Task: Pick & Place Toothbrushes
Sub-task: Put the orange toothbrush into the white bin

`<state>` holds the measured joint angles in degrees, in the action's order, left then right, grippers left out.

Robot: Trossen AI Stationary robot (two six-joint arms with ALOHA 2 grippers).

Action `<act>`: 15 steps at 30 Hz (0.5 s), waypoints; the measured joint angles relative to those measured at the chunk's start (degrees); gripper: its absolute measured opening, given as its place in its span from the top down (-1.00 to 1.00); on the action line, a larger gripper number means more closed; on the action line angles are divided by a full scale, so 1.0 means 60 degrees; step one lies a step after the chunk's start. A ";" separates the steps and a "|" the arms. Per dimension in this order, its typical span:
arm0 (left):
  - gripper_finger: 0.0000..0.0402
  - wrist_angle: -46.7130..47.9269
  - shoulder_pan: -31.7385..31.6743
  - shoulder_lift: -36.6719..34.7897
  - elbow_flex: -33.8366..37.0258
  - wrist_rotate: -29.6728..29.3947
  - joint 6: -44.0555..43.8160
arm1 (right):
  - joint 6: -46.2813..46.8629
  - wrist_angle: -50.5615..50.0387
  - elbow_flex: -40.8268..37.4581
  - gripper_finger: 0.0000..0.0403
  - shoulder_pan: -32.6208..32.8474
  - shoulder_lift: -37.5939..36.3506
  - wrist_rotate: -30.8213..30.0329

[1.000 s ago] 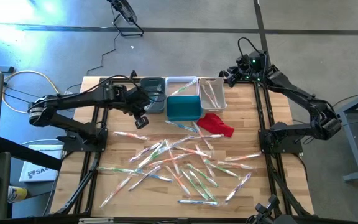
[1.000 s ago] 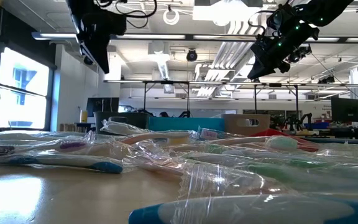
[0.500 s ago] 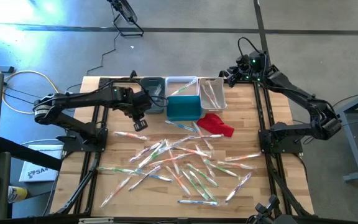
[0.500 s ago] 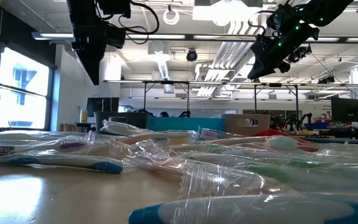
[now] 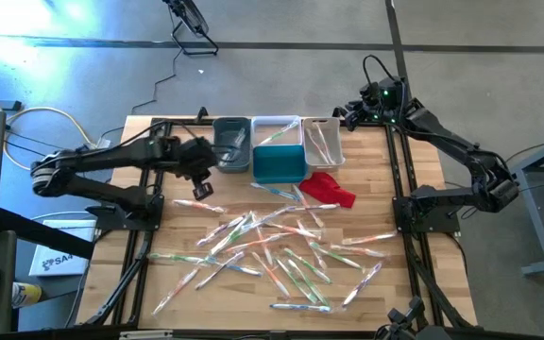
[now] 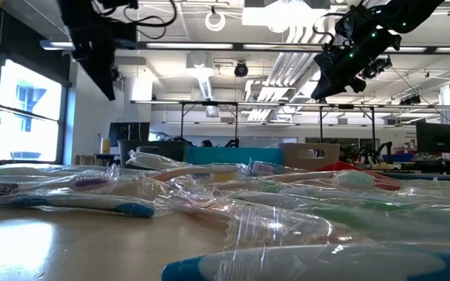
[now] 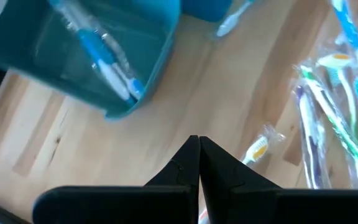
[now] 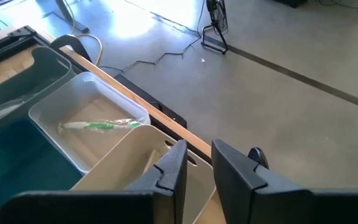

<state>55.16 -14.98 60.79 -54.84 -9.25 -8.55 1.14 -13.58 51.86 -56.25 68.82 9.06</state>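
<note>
- On the worktop (image 5: pixel 159 283) in the high view: toothbrushes (image 5: pixel 272 247) scattered over the middle and near half, a few more inside the bins at the far edge. Grey bin (image 5: pixel 231 144), white bin (image 5: pixel 274 131) and beige bin (image 5: pixel 321 139) in a row, teal bin (image 5: pixel 279 164) just in front of the white one, red cloth (image 5: pixel 330 189) beside it. Left gripper (image 5: pixel 200 186) over bare wood just in front of the grey bin, near one stray brush. Right gripper (image 5: pixel 344 115) at the far edge, beside the beige bin.
- At worktop height in the low view: wrapped toothbrushes (image 6: pixel 233 191) filling the foreground. Left gripper (image 6: pixel 100 74) hanging high on the left of the picture, right gripper (image 6: pixel 325 87) high toward the right, both clear of the pile.
- Past the left wrist: fingers (image 7: pixel 182 165) pressed together, nothing between them. Grey bin (image 7: pixel 86 59) ahead with a blue-handled brush (image 7: pixel 107 62) inside; loose toothbrushes (image 7: pixel 328 118) on the wood to one side.
- Past the right wrist: fingers (image 8: pixel 173 171) a little apart, holding nothing. White bin (image 8: pixel 73 106) below with a green-handled brush (image 8: pixel 98 126) inside, beige bin (image 8: pixel 129 158) next to it, floor beyond the worktop edge.
</note>
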 joint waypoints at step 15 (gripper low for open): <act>1.00 -0.0252 0.0000 -0.1015 0.1364 -0.0047 -0.1014 | 0.0027 -0.0001 0.0000 0.67 0.0000 -0.0003 -0.0025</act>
<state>53.65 -14.98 54.69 -46.65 -9.53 -14.64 1.30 -13.58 51.86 -56.25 68.80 8.91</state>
